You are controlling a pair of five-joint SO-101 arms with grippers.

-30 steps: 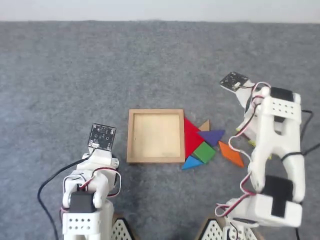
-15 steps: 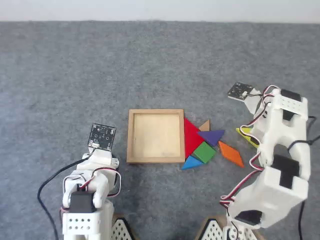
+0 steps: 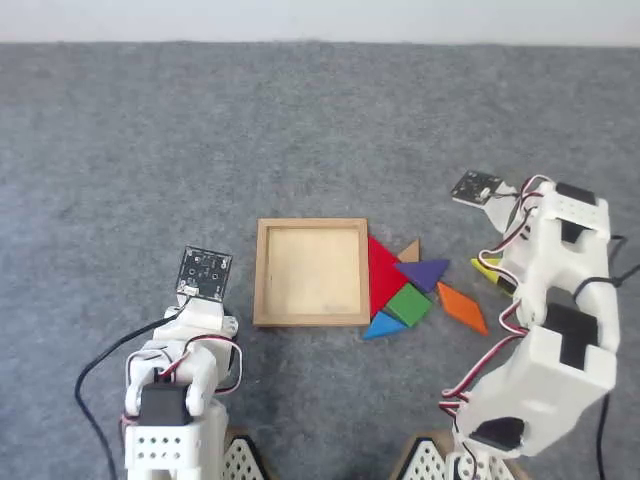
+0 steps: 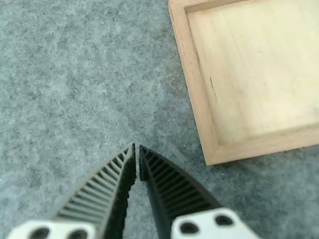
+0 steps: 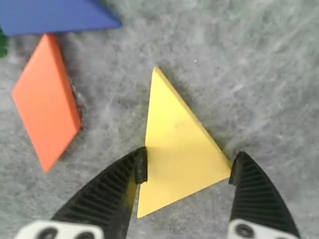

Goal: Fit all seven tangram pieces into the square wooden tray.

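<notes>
Tangram action: right claw (image 5: 188,167) spread wide, straddling the yellow triangle (image 5: 174,134).
Left claw (image 4: 137,155) clenched on nothing, near the wooden tray (image 4: 195,94) corner.

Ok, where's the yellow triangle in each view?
High: yellow triangle on the right, mostly hidden under the right arm.
Left wrist: not in it.
Right wrist: yellow triangle between the jaws of the open right gripper.
Shared landmark: orange piece beside it.

Left arm (image 3: 172,385), right arm (image 3: 558,290): white, black motors, red/black cables — ribbed black fingers (image 4: 112,186) (screw holes, prob.).
</notes>
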